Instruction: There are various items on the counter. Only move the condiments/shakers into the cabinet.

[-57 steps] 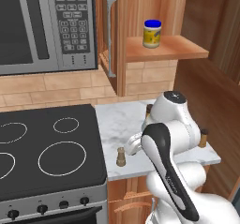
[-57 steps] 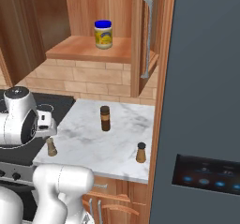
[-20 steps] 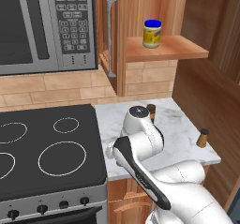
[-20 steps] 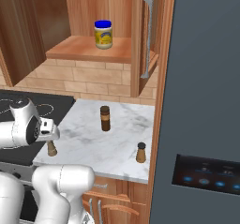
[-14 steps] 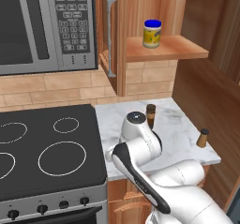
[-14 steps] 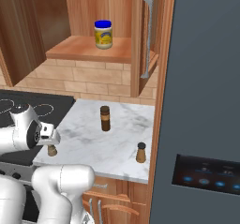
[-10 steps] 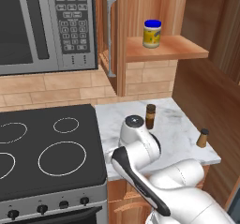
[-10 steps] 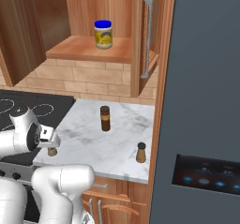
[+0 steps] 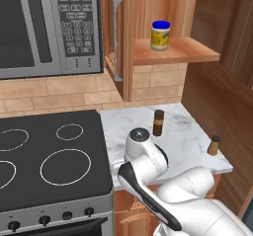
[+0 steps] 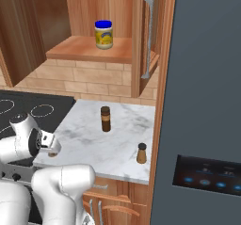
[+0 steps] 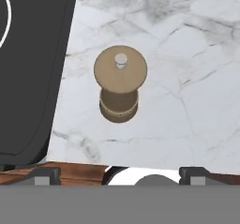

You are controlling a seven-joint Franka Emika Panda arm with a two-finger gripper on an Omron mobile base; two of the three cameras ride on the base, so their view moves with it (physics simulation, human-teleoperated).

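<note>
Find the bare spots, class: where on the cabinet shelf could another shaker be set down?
The cabinet shelf holds one yellow jar near its middle, so plank lies bare on both sides and in front. On the counter, bare marble separates the brown cylinder from the dark-topped shaker.

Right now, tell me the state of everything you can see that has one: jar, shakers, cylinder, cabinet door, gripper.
Jar: upright on the cabinet shelf, lid on.
Beige shaker: upright on the counter, untouched.
Tan shaker: upright on the counter.
Cylinder: upright on the counter, capped.
Cabinet door: open.
Gripper: open, above the beige shaker.
</note>
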